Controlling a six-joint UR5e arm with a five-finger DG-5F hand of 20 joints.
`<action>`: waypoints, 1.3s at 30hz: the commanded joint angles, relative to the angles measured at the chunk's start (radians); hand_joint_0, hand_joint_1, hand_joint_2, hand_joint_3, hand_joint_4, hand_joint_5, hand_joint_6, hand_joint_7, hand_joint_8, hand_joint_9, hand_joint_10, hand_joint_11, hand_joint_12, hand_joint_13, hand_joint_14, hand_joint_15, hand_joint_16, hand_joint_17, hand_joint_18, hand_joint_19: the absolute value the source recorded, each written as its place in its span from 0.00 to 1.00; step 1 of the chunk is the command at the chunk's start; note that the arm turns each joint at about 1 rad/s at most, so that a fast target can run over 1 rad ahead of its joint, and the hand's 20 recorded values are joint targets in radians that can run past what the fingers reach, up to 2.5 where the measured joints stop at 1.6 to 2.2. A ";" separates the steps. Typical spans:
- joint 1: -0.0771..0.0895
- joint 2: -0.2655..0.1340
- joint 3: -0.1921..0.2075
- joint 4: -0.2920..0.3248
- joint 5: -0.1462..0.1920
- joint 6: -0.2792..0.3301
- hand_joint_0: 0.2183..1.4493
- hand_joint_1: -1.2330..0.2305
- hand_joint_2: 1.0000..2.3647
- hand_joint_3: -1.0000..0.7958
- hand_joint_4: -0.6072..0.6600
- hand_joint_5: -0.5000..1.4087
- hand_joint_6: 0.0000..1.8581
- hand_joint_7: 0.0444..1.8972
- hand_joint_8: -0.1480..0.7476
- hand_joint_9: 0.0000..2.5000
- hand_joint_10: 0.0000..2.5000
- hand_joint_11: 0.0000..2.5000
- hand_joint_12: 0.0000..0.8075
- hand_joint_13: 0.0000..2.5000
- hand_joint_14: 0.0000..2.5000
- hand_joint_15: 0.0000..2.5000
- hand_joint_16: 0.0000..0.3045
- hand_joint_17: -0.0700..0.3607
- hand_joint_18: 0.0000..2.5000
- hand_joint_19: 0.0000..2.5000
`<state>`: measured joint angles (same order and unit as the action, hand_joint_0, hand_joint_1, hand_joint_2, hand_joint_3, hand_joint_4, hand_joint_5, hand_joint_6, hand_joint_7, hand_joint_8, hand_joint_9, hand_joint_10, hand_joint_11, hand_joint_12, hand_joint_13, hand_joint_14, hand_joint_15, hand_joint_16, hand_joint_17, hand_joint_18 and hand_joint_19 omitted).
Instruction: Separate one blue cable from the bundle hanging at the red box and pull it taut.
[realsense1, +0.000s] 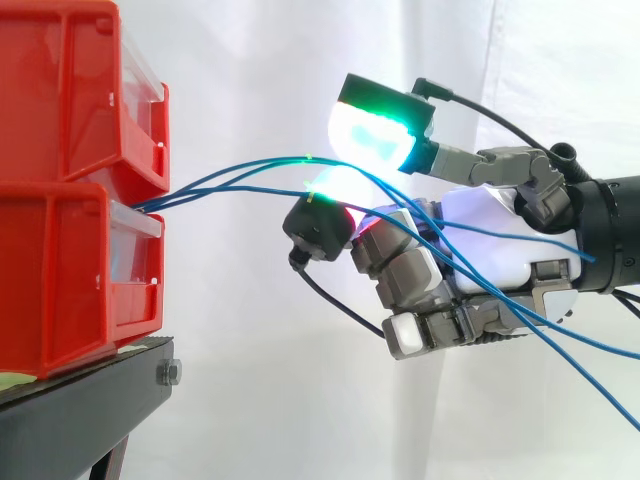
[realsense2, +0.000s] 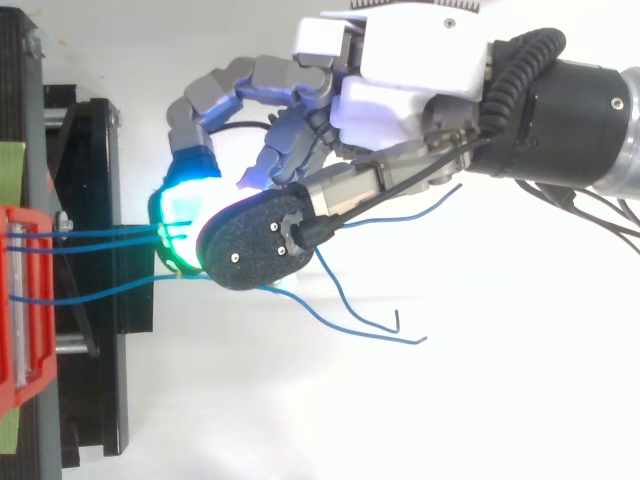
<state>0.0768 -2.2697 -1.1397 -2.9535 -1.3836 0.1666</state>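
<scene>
Leaving the gap between the two stacked red boxes (realsense1: 70, 200) at the left, the blue cables (realsense1: 175, 192) run rightward through the air to the hand (realsense1: 480, 235). They look thin, light and limp but a little springy. Their skin looks smooth and likely to slip, so a firm pinch just left of the hand, where the strands fan apart, seems the best hold. A hard tug might pull one out of the box. The hand is curled, and its green-lit pad (realsense1: 375, 135) and a white-lit one below appear to close on the top cable (realsense1: 280, 160). The other strands pass underneath and trail across the palm. The glow washes out the actual contact, so that pinch is a judgement. From above, a black fingertip (realsense2: 250, 250) covers the spot. How the cables are fastened inside the boxes is hidden, and in the side view two of their loose ends run off the right edge.
</scene>
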 joint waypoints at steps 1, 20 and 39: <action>0.001 0.001 0.000 0.001 0.000 0.001 0.45 0.24 0.00 0.29 0.35 0.16 0.47 0.66 0.49 0.45 0.01 0.45 0.47 0.47 0.01 0.33 0.16 0.42 0.39 0.24; 0.003 -0.001 -0.002 0.002 0.000 0.013 0.43 0.19 0.00 0.28 0.40 0.17 0.47 0.70 0.49 0.48 0.01 0.46 0.45 0.49 0.01 0.34 0.15 0.40 0.40 0.24; 0.006 -0.001 -0.015 0.010 0.000 0.062 0.39 0.29 0.00 0.28 0.45 0.16 0.47 0.65 0.46 0.52 0.01 0.59 0.41 0.59 0.01 0.59 0.16 0.42 0.41 0.26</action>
<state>0.0827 -2.2702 -1.1547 -2.9443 -1.3825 0.2287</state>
